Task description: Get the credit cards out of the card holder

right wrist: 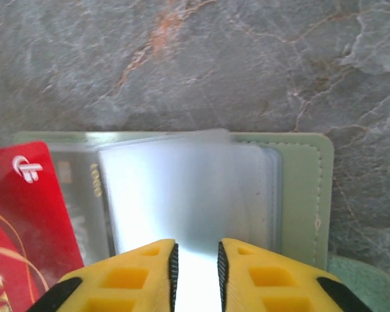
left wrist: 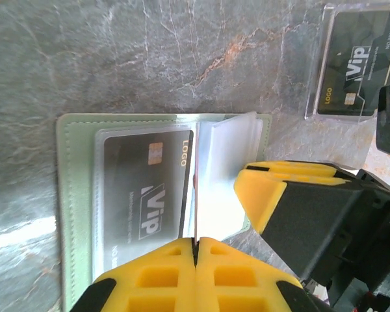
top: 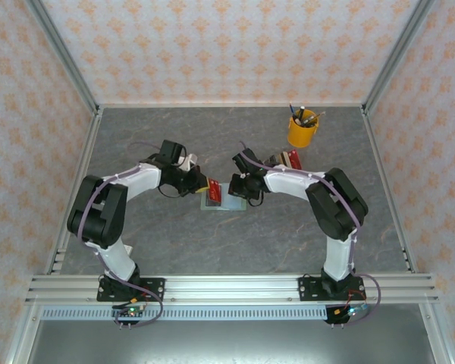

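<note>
While my left tool [left wrist: 195, 242] is pinched shut on the thin glossy red credit card [right wrist: 26, 208], edge-on over the open pale mint-green bifold card holder [left wrist: 71, 195] on the grey marbled counter [left wrist: 149, 52], my right tool [right wrist: 195, 250] is narrowed to a slit at the holder's clear plastic sleeves [right wrist: 182, 188]; whether it grips one I cannot tell. Just beyond my left tool a black VIP card [left wrist: 146, 195] sits sleeved, long axis pointing away, so that arm is nearer.
</note>
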Controlling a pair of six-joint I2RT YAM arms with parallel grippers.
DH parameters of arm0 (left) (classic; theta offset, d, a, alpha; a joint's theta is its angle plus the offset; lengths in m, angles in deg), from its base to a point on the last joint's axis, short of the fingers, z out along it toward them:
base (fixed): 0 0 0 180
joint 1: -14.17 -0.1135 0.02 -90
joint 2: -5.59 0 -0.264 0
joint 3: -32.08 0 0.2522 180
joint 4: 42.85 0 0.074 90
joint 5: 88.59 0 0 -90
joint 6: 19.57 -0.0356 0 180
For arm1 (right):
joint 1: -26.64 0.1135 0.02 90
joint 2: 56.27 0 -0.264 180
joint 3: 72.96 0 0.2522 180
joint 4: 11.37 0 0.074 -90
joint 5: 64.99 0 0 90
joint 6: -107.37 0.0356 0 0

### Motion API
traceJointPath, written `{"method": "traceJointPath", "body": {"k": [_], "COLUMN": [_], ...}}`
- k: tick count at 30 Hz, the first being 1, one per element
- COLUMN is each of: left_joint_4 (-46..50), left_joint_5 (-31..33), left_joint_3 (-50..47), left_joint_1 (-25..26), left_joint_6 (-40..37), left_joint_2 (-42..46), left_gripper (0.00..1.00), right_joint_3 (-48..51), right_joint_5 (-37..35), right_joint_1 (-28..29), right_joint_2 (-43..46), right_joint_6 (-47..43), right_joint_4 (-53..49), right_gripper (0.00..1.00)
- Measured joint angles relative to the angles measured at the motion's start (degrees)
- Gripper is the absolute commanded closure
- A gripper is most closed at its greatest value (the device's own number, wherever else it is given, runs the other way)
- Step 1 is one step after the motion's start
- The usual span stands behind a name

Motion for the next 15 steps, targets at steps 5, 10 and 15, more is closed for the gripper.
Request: {"method": "traceJointPath", "body": {"k": [5,10,15], "left_joint_4": [2.51,0.09,-7.13], "left_joint_5": [1.03,-1.33,-4.79], "left_joint_3": [0.00,-0.09,-0.24], "left_joint_1": [-0.24,-0.17,0.66], "left_joint_6": [-0.85,2.16,8.24], "left_joint_2": [3.82,7.32,8.20], "left_gripper": [1.00,1.00,1.00], "right_joint_3": [3.72,5.79,7.34], "right_joint_5": [5.25,13.84,22.53], "right_joint_1": [-1.16,-5.05,-8.55], "right_joint_2": [7.82,14.32,14.58], "right_joint_6": [-1.01,-0.24,1.49], "right_joint_4": [3.67,10.62,16.76], "right_gripper": [0.47,0.23,0.18]}}
